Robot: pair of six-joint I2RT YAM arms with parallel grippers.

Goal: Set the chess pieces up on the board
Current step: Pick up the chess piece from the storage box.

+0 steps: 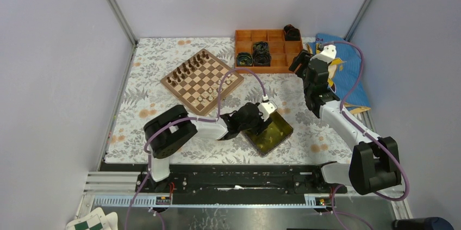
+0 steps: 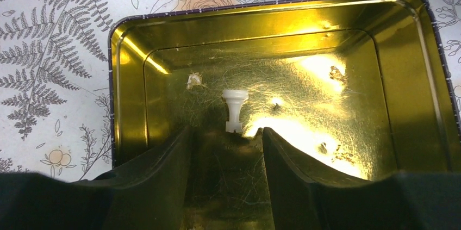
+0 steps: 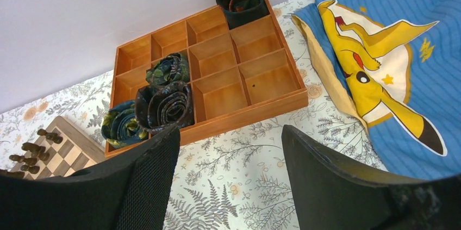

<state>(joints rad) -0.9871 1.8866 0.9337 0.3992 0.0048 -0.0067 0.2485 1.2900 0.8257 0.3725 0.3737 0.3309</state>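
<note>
Counted one wooden chessboard [image 1: 204, 78] at 11 o'clock of the table. Dark brown chess figures [image 1: 185, 69] on it: a cluster, too small for a firm tally. Cream-white chess pieces [image 1: 206, 97] on it: a few, not separable at this size.

Counted one glossy yellow tray [image 2: 413, 78] at 6 o'clock, with one lone cream-white piece [image 2: 235, 109] lying inside.

Counted one orange compartment box [image 3: 255, 111] at 1 o'clock: twelve compartments, four rolled neckties [image 3: 163, 105], one roll per compartment.

Counted one blue cartoon-print cloth [image 3: 391, 1] at 2 o'clock.
</note>
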